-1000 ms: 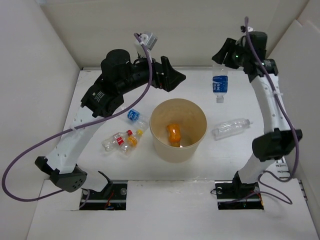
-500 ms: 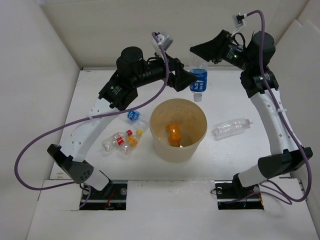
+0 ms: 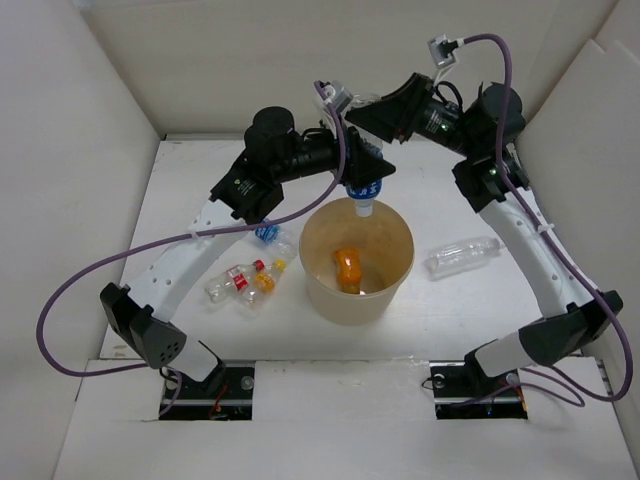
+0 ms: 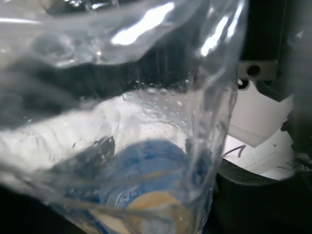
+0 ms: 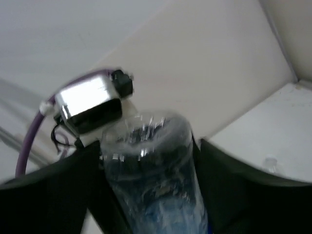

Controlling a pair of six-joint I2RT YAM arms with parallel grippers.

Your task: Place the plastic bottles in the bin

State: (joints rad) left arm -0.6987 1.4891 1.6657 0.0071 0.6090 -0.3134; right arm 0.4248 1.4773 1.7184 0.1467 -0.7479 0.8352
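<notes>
The left tool (image 5: pixel 151 187) grips a blue bottle (image 3: pixel 365 190), cap down, over the far rim of the bin (image 3: pixel 405 236). The right tool (image 3: pixel 371 160) crowds it; open or closed is unclear. A bump could knock the bottle onto the tabletop (image 3: pixel 180 200).

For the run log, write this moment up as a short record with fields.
held: blue-labelled clear plastic bottle, cap down, in left gripper
position: over the far rim of the round tan bin
right gripper: close against that bottle; grip unclear
in bin: one orange bottle
on table: clear unlabelled bottle right of bin; three small bottles left of it
</notes>
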